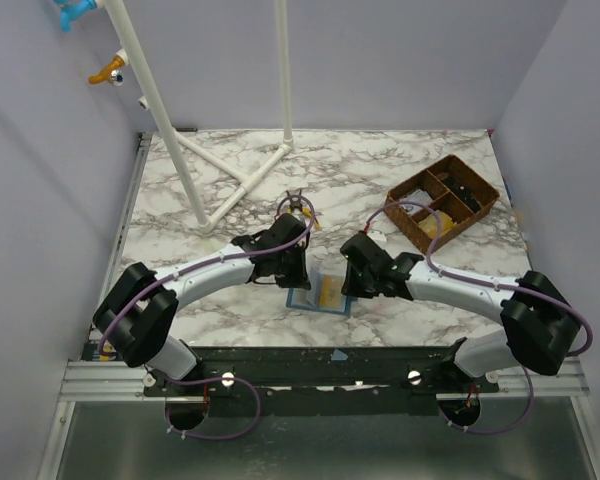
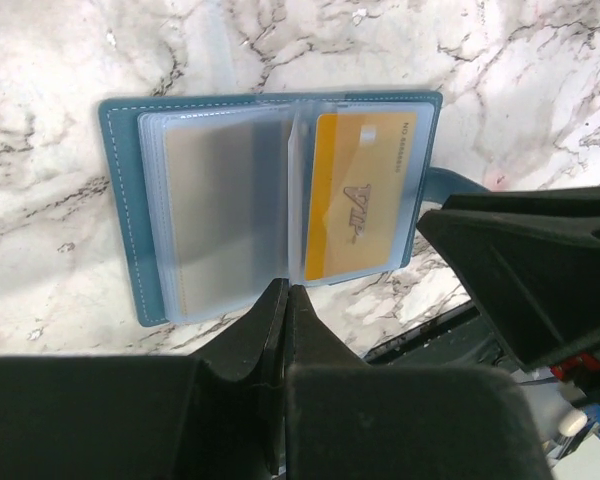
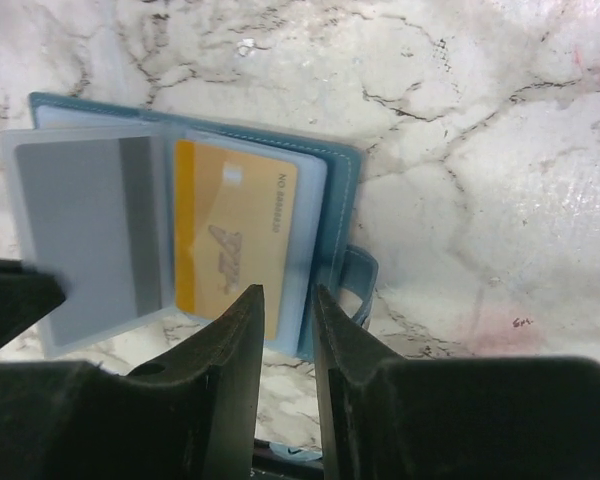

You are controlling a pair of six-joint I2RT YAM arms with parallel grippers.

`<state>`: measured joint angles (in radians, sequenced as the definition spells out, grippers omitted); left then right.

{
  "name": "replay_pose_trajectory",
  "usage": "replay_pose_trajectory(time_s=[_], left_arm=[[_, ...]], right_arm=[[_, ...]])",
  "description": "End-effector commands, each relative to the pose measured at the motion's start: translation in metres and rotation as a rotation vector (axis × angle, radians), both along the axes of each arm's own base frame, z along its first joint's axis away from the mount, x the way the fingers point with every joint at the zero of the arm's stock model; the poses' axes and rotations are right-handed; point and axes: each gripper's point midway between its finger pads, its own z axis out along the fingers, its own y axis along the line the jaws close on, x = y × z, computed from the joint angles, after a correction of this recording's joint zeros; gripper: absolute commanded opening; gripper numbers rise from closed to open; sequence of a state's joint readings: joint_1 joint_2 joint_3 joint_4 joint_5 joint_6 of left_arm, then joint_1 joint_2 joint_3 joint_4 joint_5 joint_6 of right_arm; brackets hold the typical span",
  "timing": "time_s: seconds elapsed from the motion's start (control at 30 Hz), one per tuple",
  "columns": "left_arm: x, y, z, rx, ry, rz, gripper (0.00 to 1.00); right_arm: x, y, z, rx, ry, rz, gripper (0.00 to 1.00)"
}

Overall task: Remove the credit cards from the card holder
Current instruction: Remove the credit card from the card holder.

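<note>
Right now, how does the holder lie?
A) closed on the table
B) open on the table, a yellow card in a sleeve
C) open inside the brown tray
B: the holder lies spread open on the table, with a yellow card showing through a clear sleeve.

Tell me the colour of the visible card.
The card is yellow-orange; left wrist view shows it best.

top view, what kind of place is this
Likely a robot lab test cell: a marble-pattern table enclosed by plain lilac walls, two arms bolted to a metal rail at its near edge.
</note>
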<state>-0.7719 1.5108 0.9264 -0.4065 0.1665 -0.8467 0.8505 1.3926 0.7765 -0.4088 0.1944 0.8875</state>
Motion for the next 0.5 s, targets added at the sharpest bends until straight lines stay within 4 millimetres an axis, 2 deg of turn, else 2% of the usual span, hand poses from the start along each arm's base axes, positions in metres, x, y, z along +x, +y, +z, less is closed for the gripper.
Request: replay_pose_trajectory(time_s=[0.0, 0.17, 0.23, 0.37, 0.47], left_arm=[[0.002, 0.010, 0.002, 0.004, -0.023, 0.047, 0.00], [0.003, 0.018, -0.003, 0.011, -0.027, 0.048, 0.00], [0.004, 0.020, -0.003, 0.009, -0.032, 0.046, 0.00], [0.005, 0.020, -0.003, -0.007, -0.039, 0.032, 0.01], [0.005, 0.021, -0.005, -0.006, -0.038, 0.023, 0.07]], right_arm=[[0.004, 0.001, -0.010, -0.027, 0.003, 0.005, 0.29], [0.011, 0.013, 0.012, 0.016, -0.027, 0.023, 0.28], [0.011, 0.019, 0.015, 0.036, -0.021, 0.037, 0.27], [0.011, 0.024, 0.008, 0.038, -0.005, 0.044, 0.27], [0.011, 0.025, -0.002, 0.018, 0.016, 0.049, 0.27]])
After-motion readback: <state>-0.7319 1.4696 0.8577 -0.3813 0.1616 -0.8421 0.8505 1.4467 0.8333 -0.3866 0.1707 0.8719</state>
